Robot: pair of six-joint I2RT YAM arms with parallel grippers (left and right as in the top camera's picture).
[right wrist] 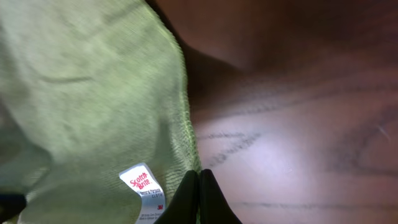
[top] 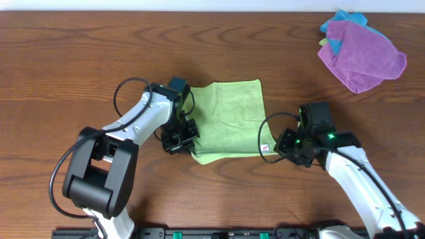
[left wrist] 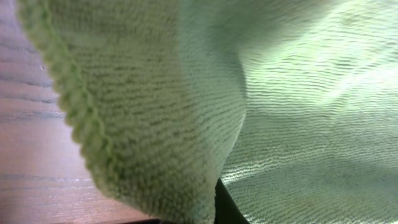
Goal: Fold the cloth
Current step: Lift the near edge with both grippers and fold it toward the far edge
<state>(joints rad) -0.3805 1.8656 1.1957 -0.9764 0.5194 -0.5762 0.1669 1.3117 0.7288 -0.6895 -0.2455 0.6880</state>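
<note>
A green cloth (top: 229,118) lies flat on the wooden table (top: 80,60), with its front edge lifted. My left gripper (top: 180,137) is at the front left corner. In the left wrist view the cloth (left wrist: 155,106) drapes over the jaws, only one dark finger (left wrist: 225,205) shows, and the gripper looks shut on the cloth. My right gripper (top: 282,147) is at the front right corner. Its fingers (right wrist: 199,182) are shut together on the cloth's hem (right wrist: 186,134), next to a white Scotch-Brite tag (right wrist: 142,186).
A purple cloth (top: 364,56) lies bunched at the back right, with a blue cloth (top: 345,18) partly under it. The black arm bases stand at the table's front edge.
</note>
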